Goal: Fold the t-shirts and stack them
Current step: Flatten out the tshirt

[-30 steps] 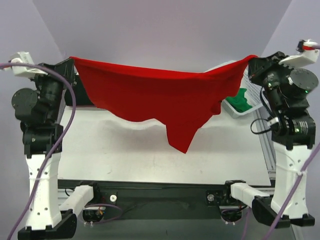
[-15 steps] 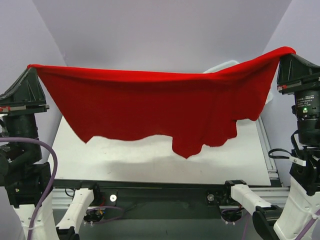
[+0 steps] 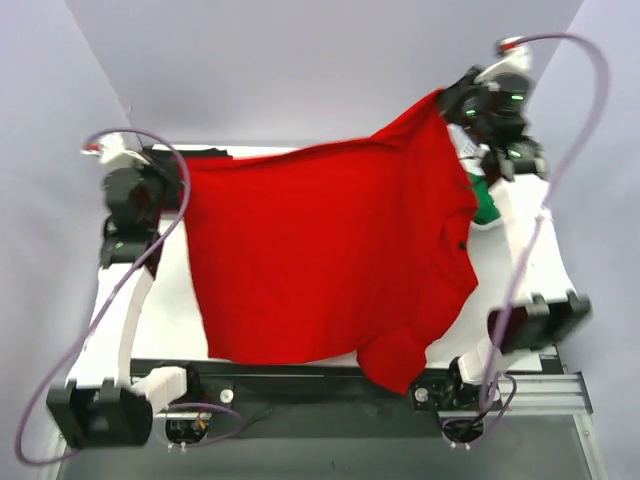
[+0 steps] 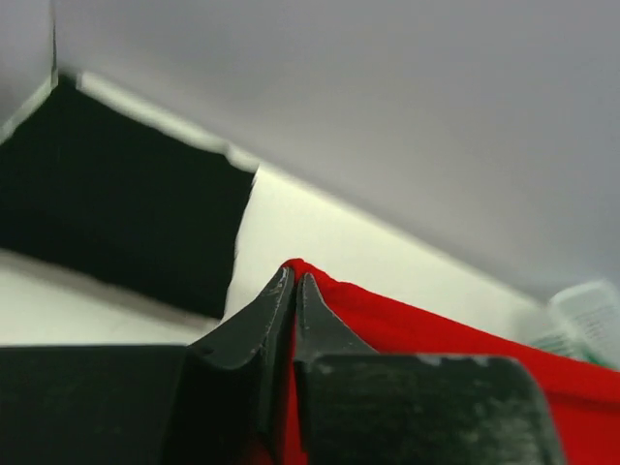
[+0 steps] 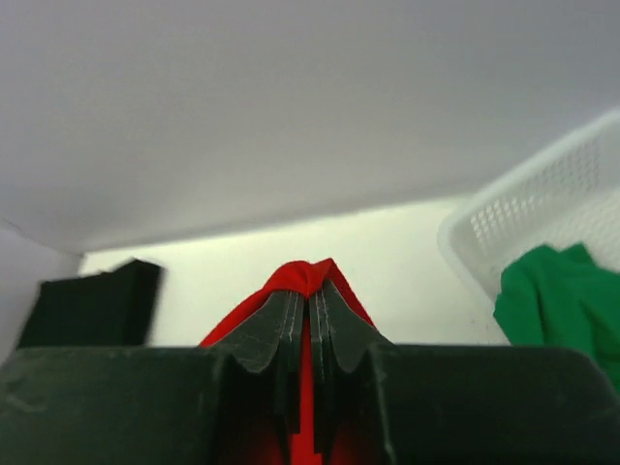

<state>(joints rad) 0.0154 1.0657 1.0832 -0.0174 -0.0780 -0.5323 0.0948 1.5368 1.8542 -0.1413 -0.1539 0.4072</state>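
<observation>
Both pairs of my jaws are clenched on the red t-shirt [image 3: 320, 260], each pinching one bunched corner of its upper edge. The left jaws hold the left corner, low and not far from the black t-shirt [image 4: 116, 213], which lies flat at the far left of the counter [image 5: 387, 252]. The right jaws hold the other corner higher up, near the white mesh basket [image 5: 528, 218] with the green t-shirt [image 5: 552, 291] inside.

Between the two grips the red cloth spreads wide in a tilted sheet over the middle of the counter. One sleeve dangles lowest at the near right. (I cannot tell whether that lower edge touches the counter or hangs just clear of it.)

I judge this shirt light, soft and entirely limp. It has no stiffness of its own and sags wherever I slacken it, and a thin edge could slide out of a shallow pinch. The corners are the right place to hold it, with a good fold of cloth deep between the jaws. I should keep the two grips well apart so the sheet stays taut. The laying-out looks to be the step in hand, with the folding not yet begun.
</observation>
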